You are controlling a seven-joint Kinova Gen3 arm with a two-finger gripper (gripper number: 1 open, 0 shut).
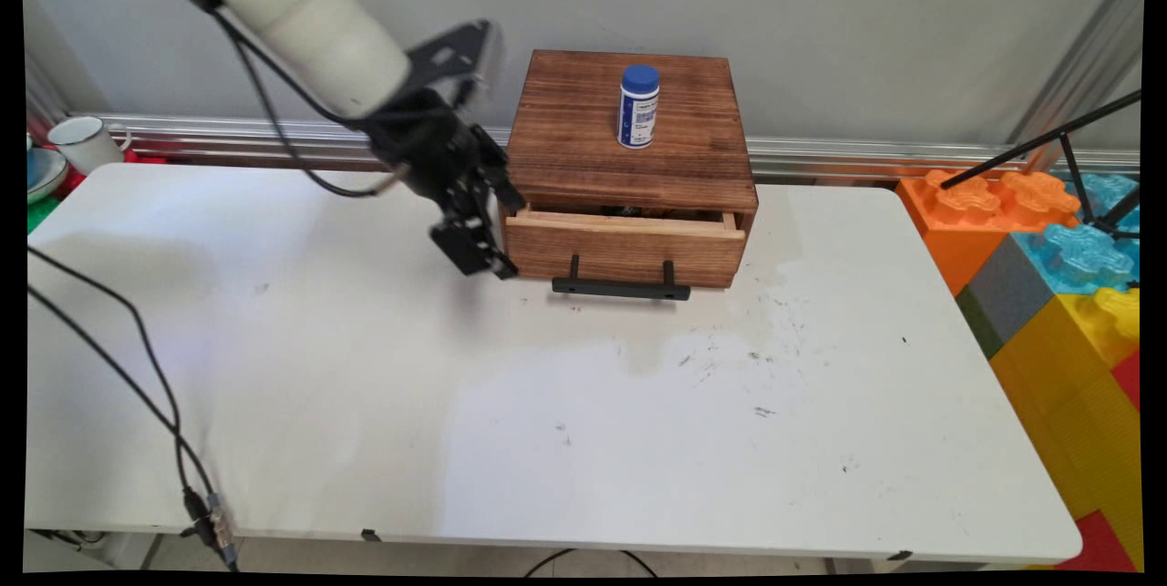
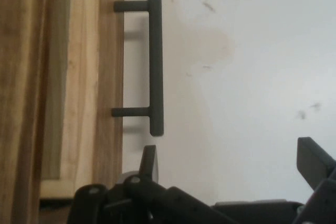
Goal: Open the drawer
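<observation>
A wooden box (image 1: 629, 126) stands at the back of the white table (image 1: 583, 422). Its drawer (image 1: 620, 244) is pulled out a little and carries a black bar handle (image 1: 620, 287). On top of the box stands a white bottle with a blue cap (image 1: 638, 107). My gripper (image 1: 479, 258) hangs low beside the drawer's left front corner, open and holding nothing. In the hand view the handle (image 2: 155, 59) lies ahead of the gripper (image 2: 231, 166), in line with the left finger (image 2: 149, 162), and the drawer front (image 2: 107, 77) runs along the left.
A white mug (image 1: 87, 141) stands at the far left beyond the table. Large toy bricks (image 1: 1048, 249) are stacked to the right of the table, with a black tripod leg (image 1: 1039, 144) over them. Black cables (image 1: 137, 358) hang over the table's left side.
</observation>
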